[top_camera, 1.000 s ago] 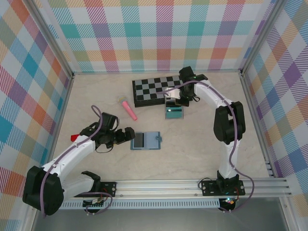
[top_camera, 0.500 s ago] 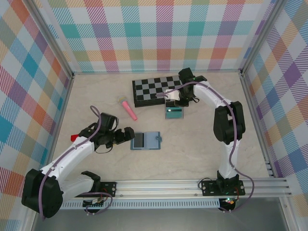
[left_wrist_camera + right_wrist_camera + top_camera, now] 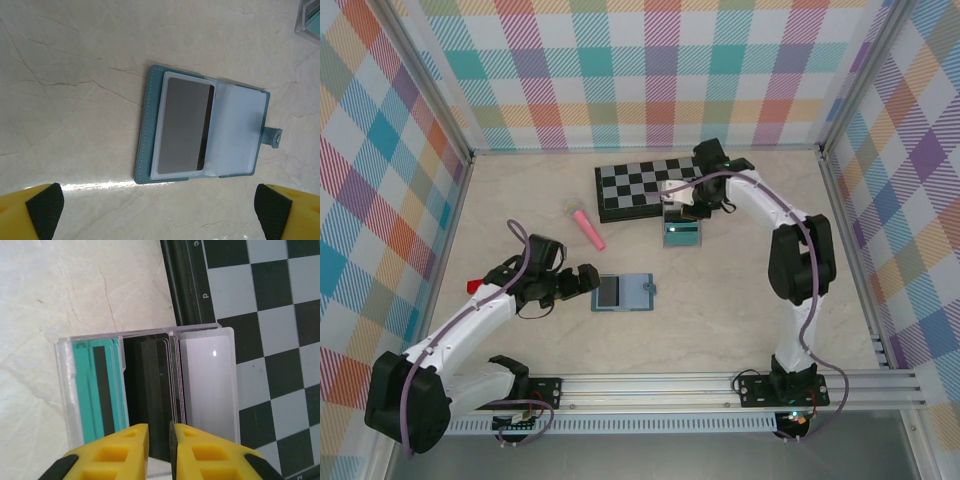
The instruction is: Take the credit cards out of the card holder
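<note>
The left arm point(image 3: 470, 320) lies low, its left fingers point(image 3: 45, 210) spread wide and empty, just short of the holder point(image 3: 638, 292). The holder lies open on the desk point(image 3: 740, 300), well nearer than the chessboard point(image 3: 640, 185), with a grey card point(image 3: 184, 125) in its clear pocket. The right arm point(image 3: 790, 250) arches over the chessboard's right end, wrist pointing down. The right fingers point(image 3: 132, 447) are parted a crack, gripping nothing, over the cards point(image 3: 97, 390) in a clear tray point(image 3: 64, 390) against the chessboard's near edge.

Your left arm point(image 3: 470, 318) and right arm point(image 3: 790, 262) are white tubes with fat black joints. A purple cable point(image 3: 806, 325) runs along each. Black bases point(image 3: 775, 385) sit on the silver rail point(image 3: 650, 383). Your fingers point(image 3: 112, 452) are yellow with black pads point(image 3: 46, 204).
</note>
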Available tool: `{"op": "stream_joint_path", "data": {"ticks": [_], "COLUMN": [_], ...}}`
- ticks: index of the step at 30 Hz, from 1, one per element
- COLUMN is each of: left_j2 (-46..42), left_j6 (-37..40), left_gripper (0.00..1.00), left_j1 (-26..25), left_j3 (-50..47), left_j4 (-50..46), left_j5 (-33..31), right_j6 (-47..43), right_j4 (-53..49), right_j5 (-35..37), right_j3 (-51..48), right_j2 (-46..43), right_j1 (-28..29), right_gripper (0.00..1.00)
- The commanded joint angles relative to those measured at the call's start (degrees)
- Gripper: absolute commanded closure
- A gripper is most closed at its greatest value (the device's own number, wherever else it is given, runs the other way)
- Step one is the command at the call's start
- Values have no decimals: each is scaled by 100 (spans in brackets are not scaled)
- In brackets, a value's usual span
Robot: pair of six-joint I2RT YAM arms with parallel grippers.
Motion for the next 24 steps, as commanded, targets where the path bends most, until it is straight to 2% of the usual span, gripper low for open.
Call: {"op": "stream_joint_path", "data": {"ticks": [1,5,7,13,14,19,21,24], "left_j2": [-131,-130,-120,-131,-141,-206,-245,-300], "left_j6": [-13,-86,-124,-207,-219,-263,-341,-484], "left_gripper": [0,0,0,0,0,0,0,0], "left_j1": [88,89,93,91,88,89,94,93], "left_j3": [-41,-68,-94,-138,-155,-158,-174,-234], "left_j4": [-59,34,98,204,247,310,350,412], "left_j5": [69,131,180,253,292,358,369,433], "right_j6": [781,1941,2538,4259,4623,6488,7097,7891], "right_j4": [271,756,963,1467,1617,2127,2219,2448], "right_j5": [-639,-978,-1067,-2088,-2086,-1249,-789,-486], "right_j3": [-269,-900,-1225,-2356,-2572,-3373,-3645,-4046], "right_j2": [-885,-1666,-1997,-2859,-2983,-3385,-3449,-3466], "right_j1": [98,264,382,715,822,1370,1546,1778], "right_gripper": [79,74,73,73,73,74,76,76]}}
